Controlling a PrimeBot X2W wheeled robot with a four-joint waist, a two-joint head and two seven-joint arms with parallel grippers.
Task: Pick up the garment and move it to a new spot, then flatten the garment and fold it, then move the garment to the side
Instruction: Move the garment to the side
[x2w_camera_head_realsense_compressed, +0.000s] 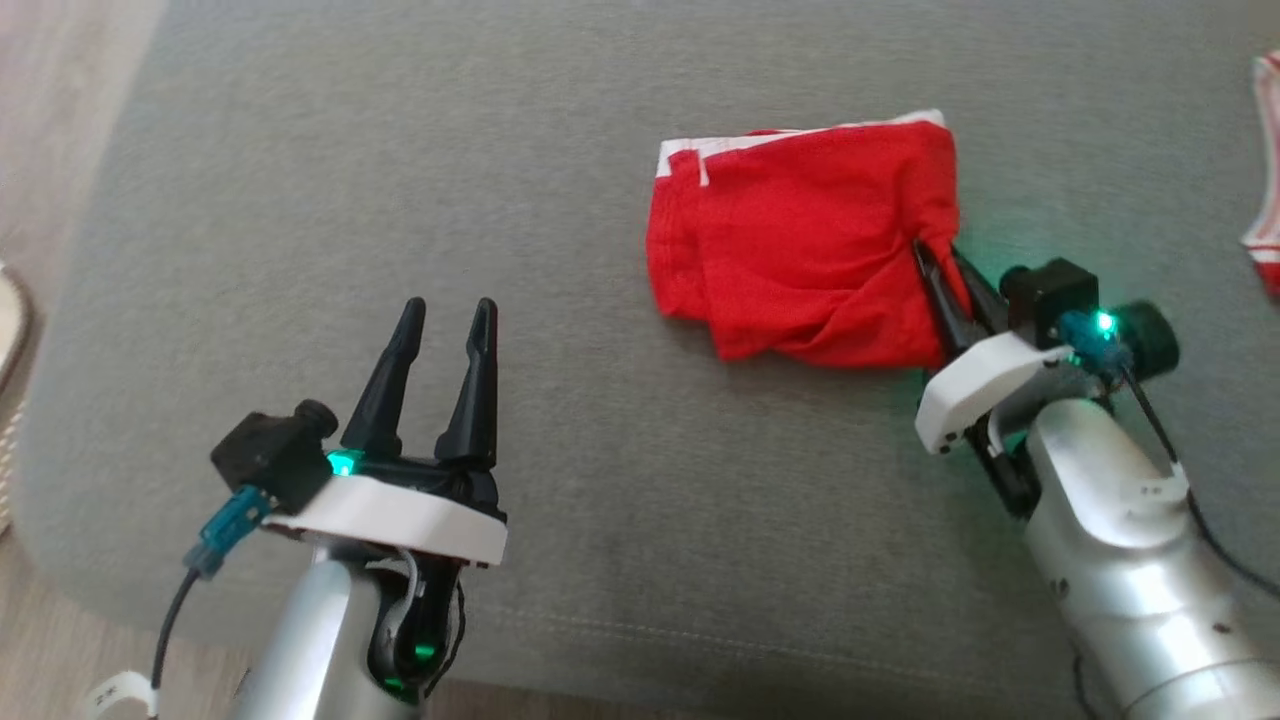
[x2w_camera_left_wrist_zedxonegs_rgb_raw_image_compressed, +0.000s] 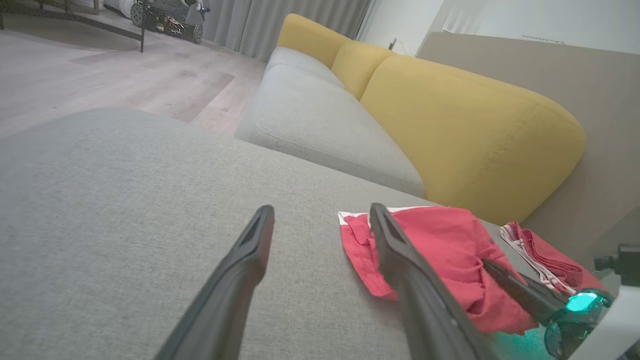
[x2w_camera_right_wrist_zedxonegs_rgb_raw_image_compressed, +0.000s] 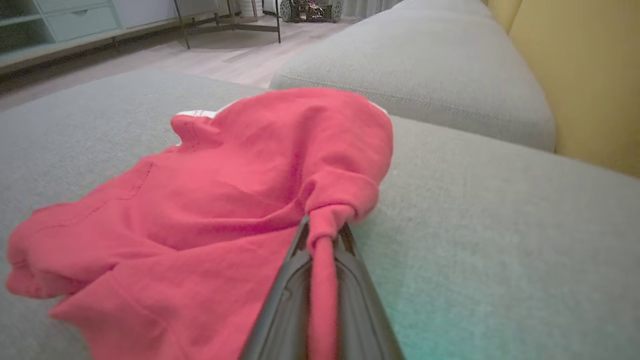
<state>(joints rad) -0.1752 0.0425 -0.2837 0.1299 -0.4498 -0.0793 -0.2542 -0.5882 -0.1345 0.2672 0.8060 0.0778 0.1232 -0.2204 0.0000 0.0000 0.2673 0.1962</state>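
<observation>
The garment (x2w_camera_head_realsense_compressed: 800, 250) is red with white trim, folded into a rough rectangle on the grey cushion (x2w_camera_head_realsense_compressed: 600, 500), right of centre. My right gripper (x2w_camera_head_realsense_compressed: 935, 262) is shut on the garment's right edge. In the right wrist view a pinched fold of red cloth (x2w_camera_right_wrist_zedxonegs_rgb_raw_image_compressed: 325, 230) runs between its fingers, and the garment (x2w_camera_right_wrist_zedxonegs_rgb_raw_image_compressed: 200, 200) spreads out to the left. My left gripper (x2w_camera_head_realsense_compressed: 450, 310) hovers open at the lower left, well apart from the cloth, nothing between its fingers. In the left wrist view the garment (x2w_camera_left_wrist_zedxonegs_rgb_raw_image_compressed: 440, 250) lies behind its right finger (x2w_camera_left_wrist_zedxonegs_rgb_raw_image_compressed: 400, 265).
A second red and white cloth (x2w_camera_head_realsense_compressed: 1268, 180) lies at the cushion's right edge. Yellow back cushions (x2w_camera_left_wrist_zedxonegs_rgb_raw_image_compressed: 450, 120) and another grey seat (x2w_camera_left_wrist_zedxonegs_rgb_raw_image_compressed: 320, 120) stand beyond. Wooden floor (x2w_camera_head_realsense_compressed: 60, 100) runs along the cushion's left side.
</observation>
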